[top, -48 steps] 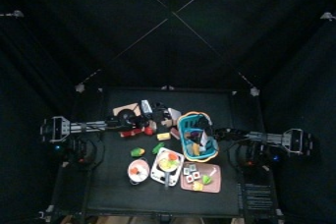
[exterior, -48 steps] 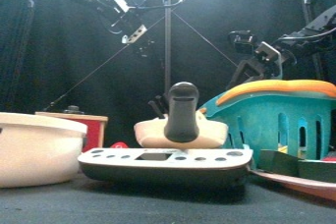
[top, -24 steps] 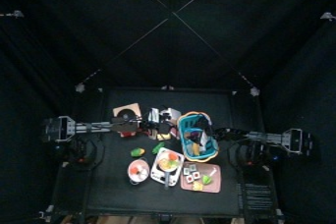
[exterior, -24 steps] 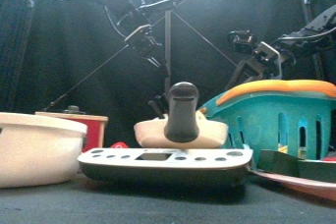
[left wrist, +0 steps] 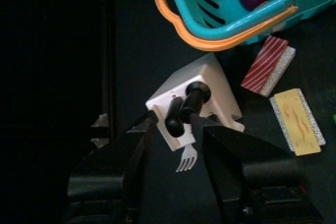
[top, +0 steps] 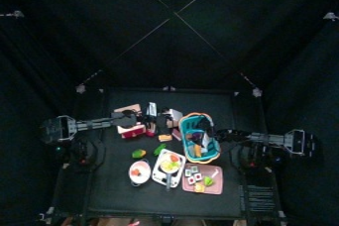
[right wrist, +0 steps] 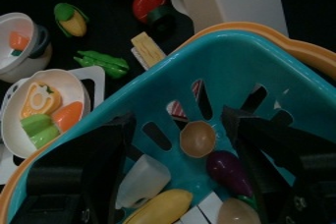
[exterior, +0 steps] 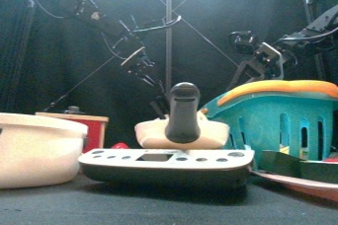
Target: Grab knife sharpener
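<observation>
Finds the left gripper (exterior: 140, 66) lower than a second ago, swung down from high at the left toward the knife sharpener (left wrist: 195, 105). Shows its jaws spread wide with nothing between them, lined up so that the sharpener's black handle sits in the gap as seen from the left wrist. Hovers at the handle, fingertips reaching it in the front view. Reads as an approach well under way and no grasp made: probably calls for more descent, then closing across the handle.

Places the sharpener, a white block with an upright black handle, near the middle of the counter (top: 106, 185), toward the back edge, just beside the teal basket (exterior: 284, 120) with the orange rim. Leaves the right gripper (exterior: 255, 59) where it was, parked inside that basket, jaws fully apart and empty.

Crowds the counter's front edge with a white bowl (exterior: 34, 145) and a flat white toy stove, and lays a red striped packet (left wrist: 273, 63) near the sharpener. Closes the pen all round with black curtains (top: 169, 32).
</observation>
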Controlling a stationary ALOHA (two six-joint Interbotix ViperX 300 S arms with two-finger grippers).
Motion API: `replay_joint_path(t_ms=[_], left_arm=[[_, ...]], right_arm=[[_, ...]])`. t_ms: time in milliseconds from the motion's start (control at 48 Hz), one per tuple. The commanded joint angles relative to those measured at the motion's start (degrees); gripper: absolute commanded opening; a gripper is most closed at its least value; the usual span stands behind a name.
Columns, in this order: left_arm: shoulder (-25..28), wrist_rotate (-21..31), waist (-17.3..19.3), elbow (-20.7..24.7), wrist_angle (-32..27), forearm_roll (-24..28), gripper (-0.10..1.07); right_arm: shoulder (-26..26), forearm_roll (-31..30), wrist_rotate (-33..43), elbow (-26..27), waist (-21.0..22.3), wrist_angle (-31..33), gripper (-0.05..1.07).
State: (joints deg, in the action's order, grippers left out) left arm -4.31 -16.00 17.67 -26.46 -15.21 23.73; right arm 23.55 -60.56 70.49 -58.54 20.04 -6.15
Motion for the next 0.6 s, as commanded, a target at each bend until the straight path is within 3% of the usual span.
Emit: replay_joint_path(t_ms=[0,250,417,583], left_arm=[[-1.0,-0.1,-0.2,0.7,0.5,0.1,0.77],[-3.2,-0.2,-0.2,2.2,-1.1,-0.6,0.77],[-3.8,-1.3,-0.2,5.4,-6.9,-7.1,0.77],[-3.3,-9.5,-0.3,8.6,-12.6,-15.1,0.77]], right_arm=[[0.4,0.2,-0.1,1.4,0.2,-0.2,1.00],[0.3,0.2,-0.1,1.5,0.2,-0.2,1.00],[0.2,0.2,-0.1,1.8,0.2,-0.2,1.00],[-0.1,0.2,-0.1,2.0,0.2,-0.2,1.00]])
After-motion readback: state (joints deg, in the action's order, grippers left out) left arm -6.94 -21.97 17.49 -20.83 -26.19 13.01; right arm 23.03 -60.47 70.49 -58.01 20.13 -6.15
